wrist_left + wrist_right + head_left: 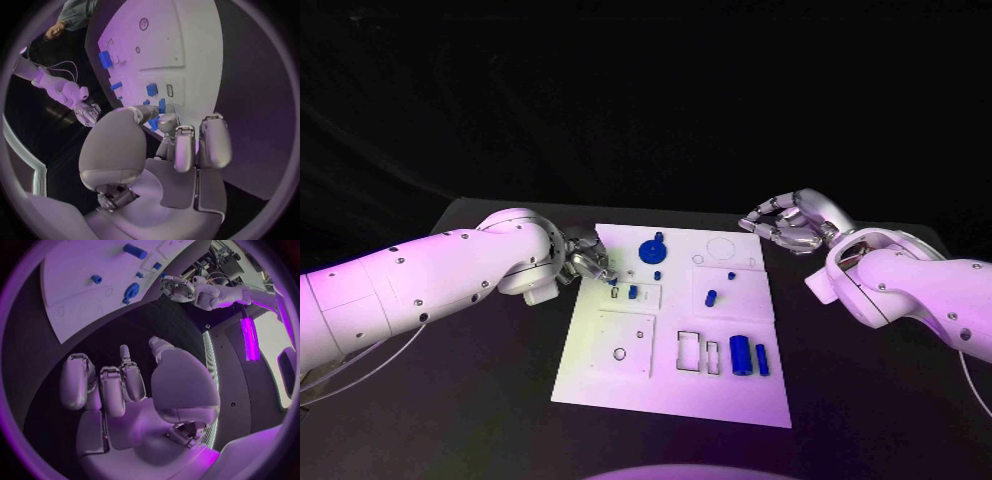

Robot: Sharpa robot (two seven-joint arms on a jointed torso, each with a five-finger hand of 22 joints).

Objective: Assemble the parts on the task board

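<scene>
On the black desk (473,400): one white task board (678,330), lying flat at the centre between the two arms.

Parts on the board: a blue round gear-like piece (651,250) near the far edge; a small blue peg (633,292) just beside a small slot on the left side; another small blue piece (711,296) near the middle; two blue cylinders (740,354) lying flat, (763,360) side by side at the near right, next to rectangular outlines.

Left robot hand (589,264): at the board's left edge, close to the small blue peg, fingers curled inward; whether it pinches anything cannot be told.

Right robot hand (788,225): beyond the board's far right corner, over the desk, fingers curled in, holding nothing.
</scene>
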